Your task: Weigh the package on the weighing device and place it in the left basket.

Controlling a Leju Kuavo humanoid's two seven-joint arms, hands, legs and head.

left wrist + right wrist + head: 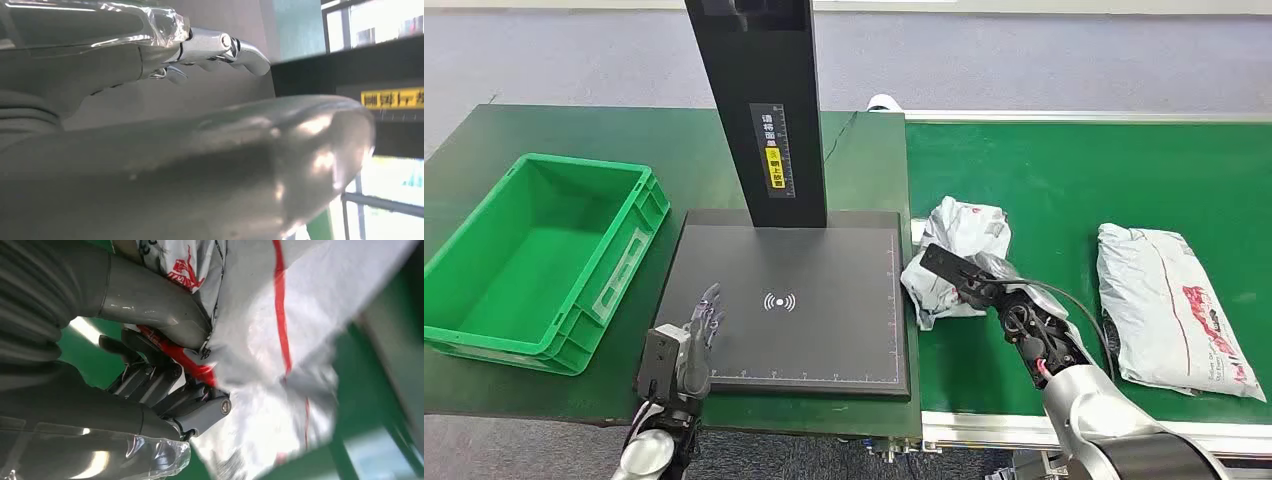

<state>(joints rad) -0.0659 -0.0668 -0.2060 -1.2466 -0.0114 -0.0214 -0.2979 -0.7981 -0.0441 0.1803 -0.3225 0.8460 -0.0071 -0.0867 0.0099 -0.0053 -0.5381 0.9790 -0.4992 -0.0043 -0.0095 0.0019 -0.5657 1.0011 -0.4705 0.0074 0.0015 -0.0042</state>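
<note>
A crumpled white-grey package (961, 245) with red print is held up over the green belt (1074, 170), just right of the black weighing platform (824, 330). My right hand (996, 297) grips the package's near side. The right wrist view shows the thumb (150, 300) pressed onto the package (300, 340) and the dark fingers (165, 385) curled in under it. My left hand (692, 335) hovers at the platform's near left corner, fingers (220, 47) straight and apart, holding nothing. The green basket (484, 300) stands to the left of the platform.
A black column (769, 110) with a yellow label rises from the back of the platform. A second, flatter package (1169, 300) lies on the belt further right. The belt's near edge has a white rail (994, 430).
</note>
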